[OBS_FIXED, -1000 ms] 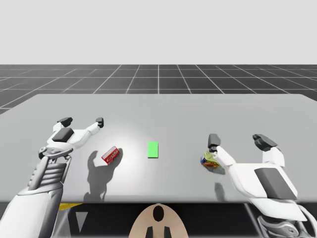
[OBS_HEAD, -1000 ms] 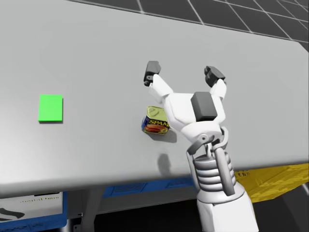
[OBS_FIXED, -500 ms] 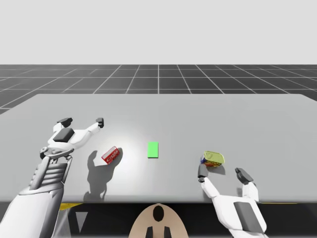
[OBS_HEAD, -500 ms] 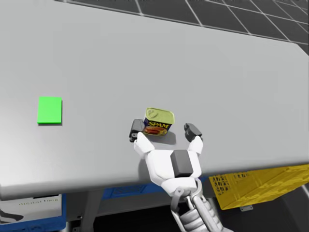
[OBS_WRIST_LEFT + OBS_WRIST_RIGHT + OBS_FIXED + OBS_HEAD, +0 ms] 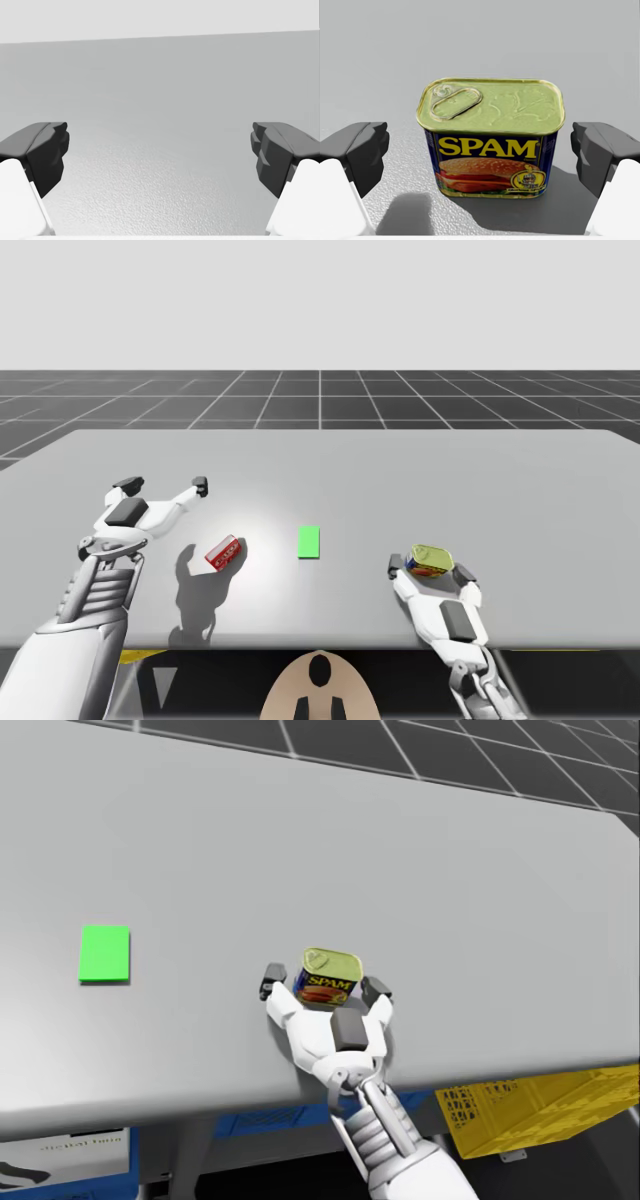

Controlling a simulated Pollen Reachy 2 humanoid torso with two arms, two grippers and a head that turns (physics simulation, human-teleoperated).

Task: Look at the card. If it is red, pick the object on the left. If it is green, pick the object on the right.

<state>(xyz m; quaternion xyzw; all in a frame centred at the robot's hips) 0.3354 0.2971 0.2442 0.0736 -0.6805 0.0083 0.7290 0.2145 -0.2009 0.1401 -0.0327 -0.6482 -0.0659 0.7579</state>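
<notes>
My right pincer [image 5: 322,986] gapes wide and empty; the blue can [image 5: 492,115] stands just ahead, centred, long side facing it.

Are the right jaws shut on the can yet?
Open. The right gripper holds its jaws either side of the blue can, with table showing in both gaps.

In the high view my right gripper [image 5: 431,573] hides the can's [image 5: 431,556] lower edge, the red box's [image 5: 223,553] faces are too small to tell, and in the head view the table [image 5: 500,870] cuts off the yellow crate [image 5: 530,1105].
</notes>
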